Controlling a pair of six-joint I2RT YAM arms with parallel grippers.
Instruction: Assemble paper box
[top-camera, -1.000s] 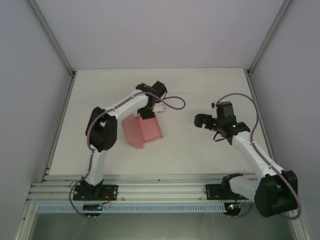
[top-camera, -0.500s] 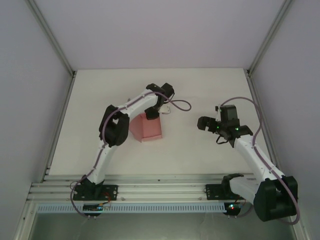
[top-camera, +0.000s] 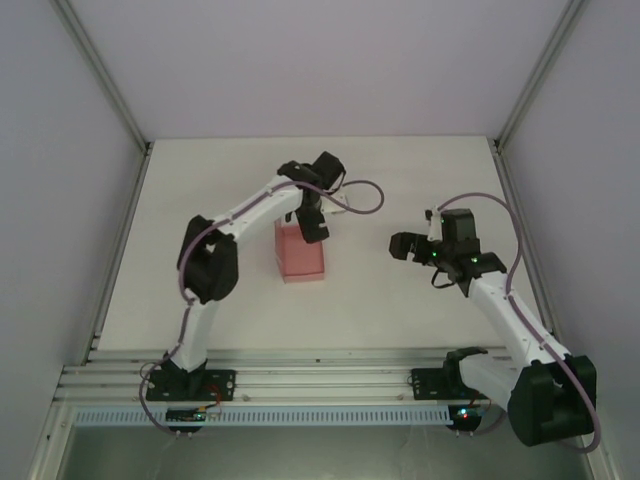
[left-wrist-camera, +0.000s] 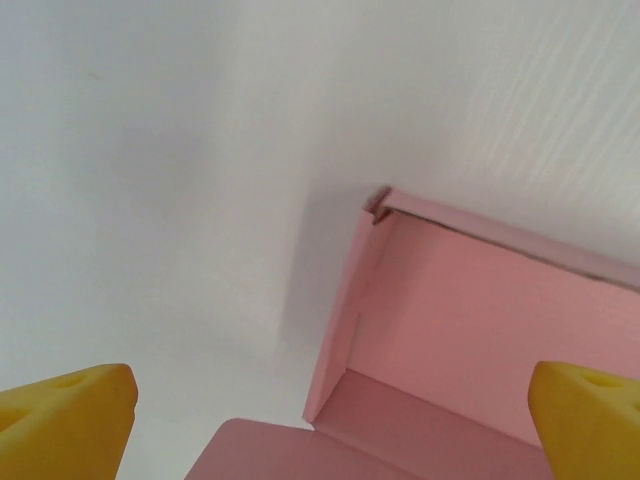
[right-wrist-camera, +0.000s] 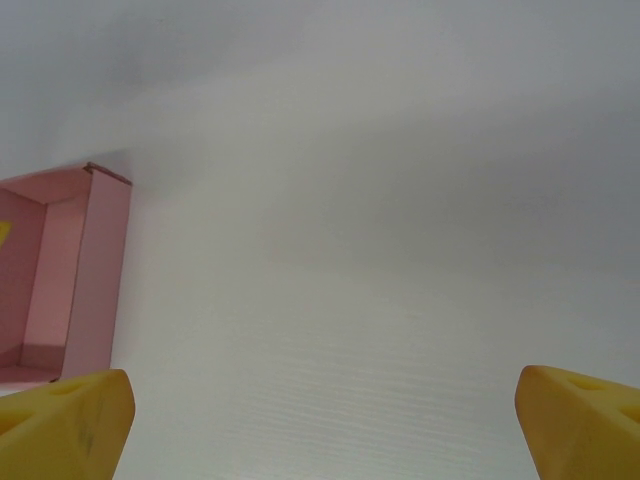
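Left gripper (top-camera: 313, 224) spread wide over the open pink thin-card box (top-camera: 301, 257) — possibly touching its far edge; right gripper (top-camera: 399, 244) gapes empty, well apart.

Your paper box (top-camera: 300, 255) is a small pink rectangular one, already folded up into shape. It rests on the white surface (top-camera: 420, 170) slightly left of centre, about midway between the near and far edges. From the left wrist view you look straight into its open side, where smooth pink walls meet at a corner with a small notched tab at the top. From the right wrist view it lies at the left edge, its inside showing.
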